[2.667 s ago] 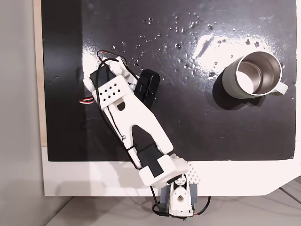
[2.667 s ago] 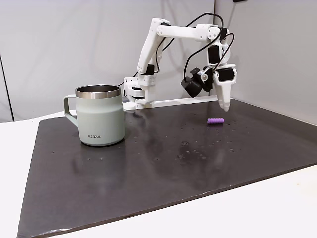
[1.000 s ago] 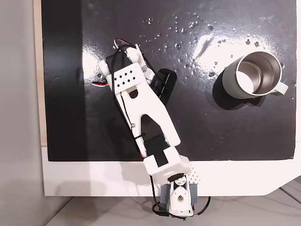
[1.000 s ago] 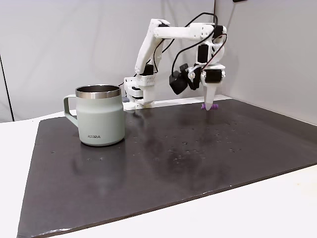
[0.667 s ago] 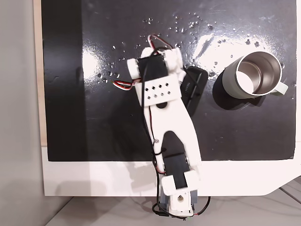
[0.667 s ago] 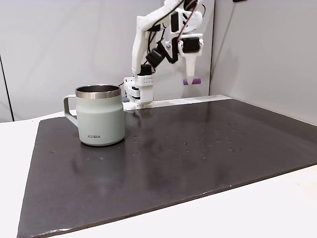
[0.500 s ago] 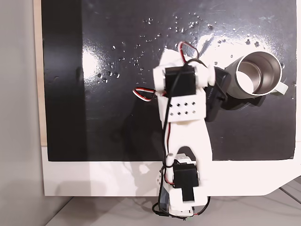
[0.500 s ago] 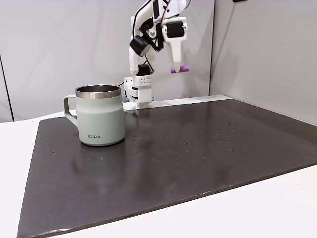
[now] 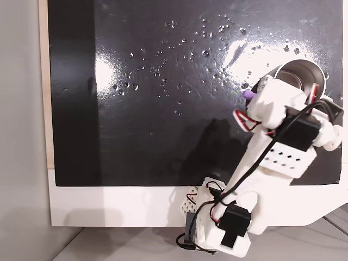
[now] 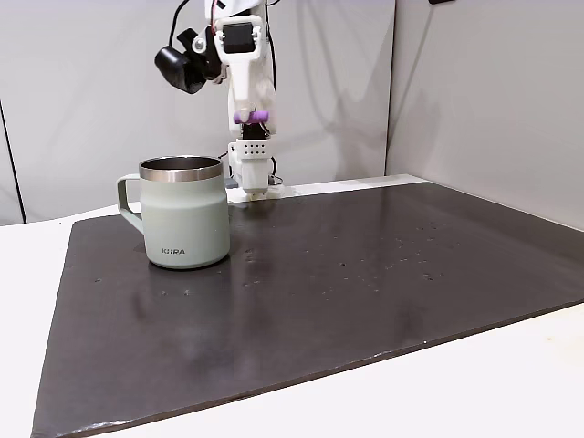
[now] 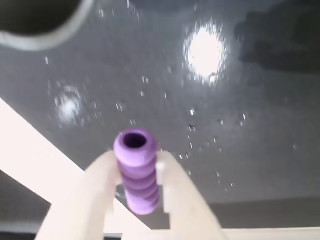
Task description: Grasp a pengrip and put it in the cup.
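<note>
The light-purple ridged pengrip (image 11: pixel 136 170) is clamped between my two white fingers in the wrist view. My gripper (image 10: pixel 250 117) is shut on it and hangs high above the mat, a little right of the cup (image 10: pixel 183 213) in a fixed view. From above, the pengrip (image 9: pixel 248 95) shows just left of the cup's rim (image 9: pixel 296 66), and my arm covers most of the cup. The cup's rim (image 11: pixel 45 37) is a blurred arc at the top left of the wrist view.
A black mat (image 9: pixel 163 98) dotted with water droplets covers the table, on a white board (image 9: pixel 109 206). The arm's base (image 10: pixel 254 173) stands at the mat's far edge behind the cup. Grey walls (image 10: pixel 474 91) close the back and right side.
My arm has swung from the far side of the mat, lifted the pengrip off it and carried it high across to the cup. The cup has not moved.
</note>
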